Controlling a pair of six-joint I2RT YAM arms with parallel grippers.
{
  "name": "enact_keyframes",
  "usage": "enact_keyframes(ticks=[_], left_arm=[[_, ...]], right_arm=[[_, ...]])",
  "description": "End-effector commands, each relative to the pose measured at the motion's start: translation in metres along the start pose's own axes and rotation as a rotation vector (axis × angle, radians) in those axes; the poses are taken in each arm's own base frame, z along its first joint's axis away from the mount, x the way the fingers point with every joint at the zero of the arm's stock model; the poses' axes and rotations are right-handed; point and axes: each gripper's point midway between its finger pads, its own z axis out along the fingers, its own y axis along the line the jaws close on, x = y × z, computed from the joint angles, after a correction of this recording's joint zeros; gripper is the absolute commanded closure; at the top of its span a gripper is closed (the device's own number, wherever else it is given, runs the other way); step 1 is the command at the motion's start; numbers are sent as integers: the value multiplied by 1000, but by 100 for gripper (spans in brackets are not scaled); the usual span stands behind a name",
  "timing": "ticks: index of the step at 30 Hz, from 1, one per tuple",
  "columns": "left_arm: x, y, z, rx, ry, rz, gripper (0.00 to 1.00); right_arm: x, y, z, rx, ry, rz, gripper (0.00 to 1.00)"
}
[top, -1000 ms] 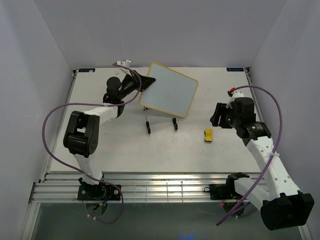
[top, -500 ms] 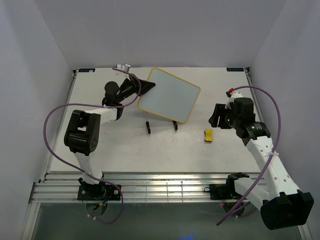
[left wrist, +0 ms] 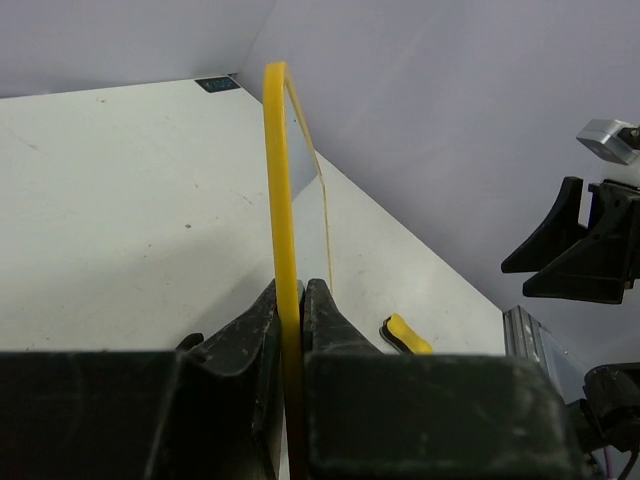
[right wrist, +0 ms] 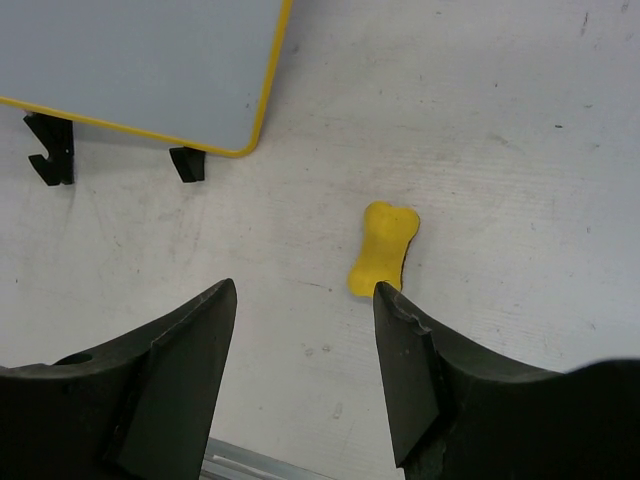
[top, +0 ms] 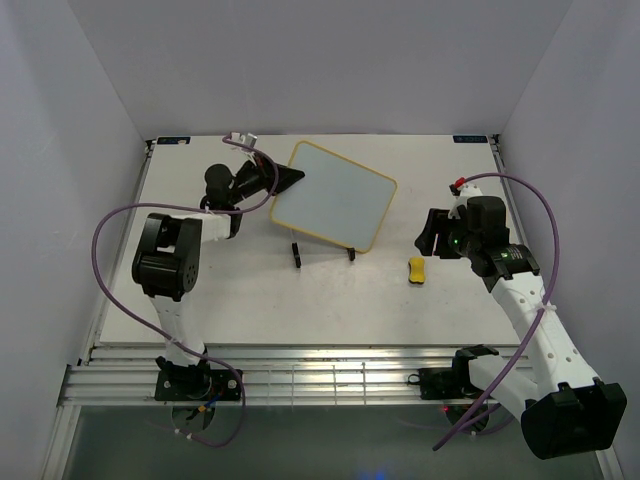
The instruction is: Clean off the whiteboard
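The whiteboard point(top: 334, 195), white with a thin yellow frame and no writing that I can see, hangs tilted above the table at the back middle. My left gripper point(top: 292, 177) is shut on its left edge; in the left wrist view the yellow frame point(left wrist: 283, 190) runs edge-on between the closed fingers. The board's corner also shows in the right wrist view point(right wrist: 150, 60). My right gripper point(top: 428, 234) is open and empty above the table, near the yellow eraser point(top: 417, 270), which lies flat and shows in the right wrist view point(right wrist: 383, 248).
The black wire stand point(top: 297, 254) sits on the table under the board; its feet show in the right wrist view point(right wrist: 52, 148). White walls close in the table on three sides. The metal rail runs along the near edge point(top: 320, 375).
The left gripper has drawn back leftward and turned the whiteboard, which now sits a little lower and more to the left over the stand. The right gripper has hardly moved.
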Motion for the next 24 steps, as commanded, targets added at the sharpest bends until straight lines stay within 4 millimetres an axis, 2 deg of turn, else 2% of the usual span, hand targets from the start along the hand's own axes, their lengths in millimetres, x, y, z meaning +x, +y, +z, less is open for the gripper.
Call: enact_keyframes(ticks=[1,6,8,9,10,14,24], left_arm=[[-3,-4,-6,85,23,220,100],[6,8,-22,84,16,330,100],[19,8,-32,106,15,367,100],[13,6,-36,121,-18,424,100],[19,9,-40,129,-16,432,100],[19,22,-55,105,-22,443,100],[49,41,-67,70,12,506,100]], right_arm=[[-8,5,1,-31,-39,-27,37],[-10,8,-1,-48,-45,-29,37],[-11,10,-2,-57,-51,-31,37],[-11,9,-1,-57,-51,-30,37],[-10,11,0,-64,-48,-32,37],[-9,11,1,-68,-42,-32,37],[-16,19,-1,-101,-57,-39,37]])
